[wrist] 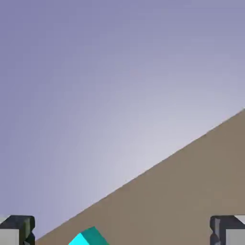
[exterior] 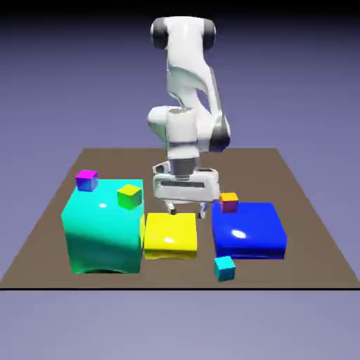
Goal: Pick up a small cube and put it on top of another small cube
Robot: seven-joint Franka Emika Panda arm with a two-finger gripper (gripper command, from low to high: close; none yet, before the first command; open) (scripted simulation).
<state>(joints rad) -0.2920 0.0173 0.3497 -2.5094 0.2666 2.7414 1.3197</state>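
Gripper [exterior: 186, 208] of mine hangs wide open, holding nothing. I should straddle the small cyan cube [exterior: 224, 268] near the table's [exterior: 309, 232] front edge squarely, descending before closing.

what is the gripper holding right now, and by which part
Nothing is held. The gripper hangs open above the table, its fingers apart with only bare space between them.
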